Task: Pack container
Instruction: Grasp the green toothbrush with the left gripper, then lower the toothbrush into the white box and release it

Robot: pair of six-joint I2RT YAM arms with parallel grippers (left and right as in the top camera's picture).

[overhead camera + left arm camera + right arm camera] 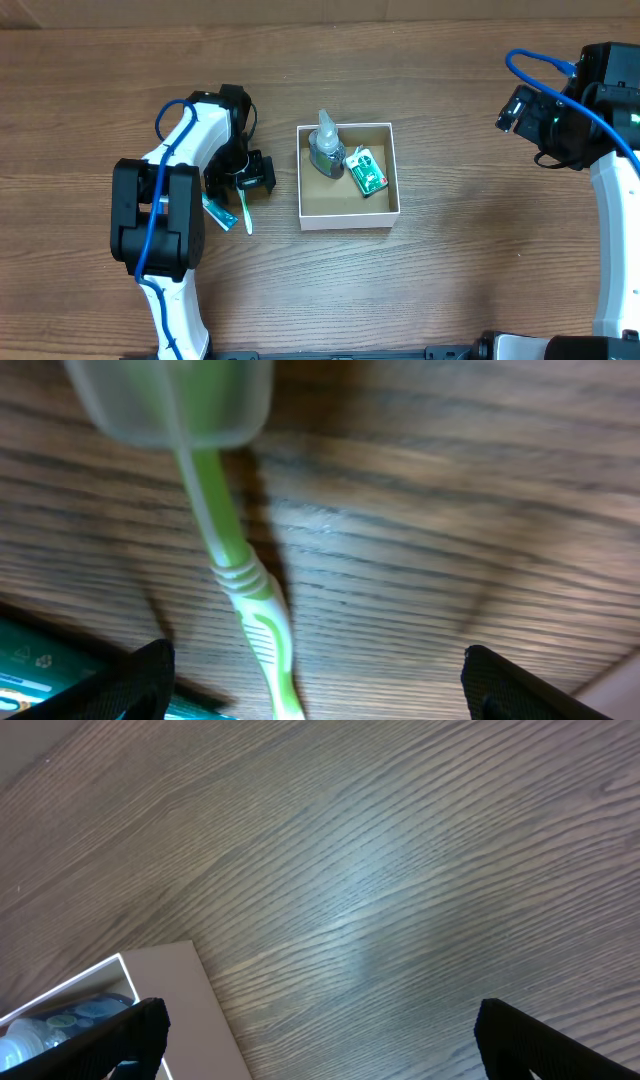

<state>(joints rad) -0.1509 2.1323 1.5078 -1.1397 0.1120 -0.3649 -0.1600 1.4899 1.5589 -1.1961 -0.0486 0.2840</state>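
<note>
The container [389,171] is a small square box with white walls and a brown inside, at the table's middle. In it lie a clear bottle [326,149] and a green packet [366,170]. A green-and-white toothbrush [245,209] lies on the table left of the box; in the left wrist view [228,550] it runs between my fingers, with a clear cap over its head at the top. My left gripper [315,685] is open, its fingers wide on either side of the handle. My right gripper [320,1040] is open and empty, above bare table right of the box [195,995].
A teal packet [217,212] lies on the table next to the toothbrush, under the left arm; it also shows in the left wrist view [40,665]. The right arm [600,120] is raised at the far right edge.
</note>
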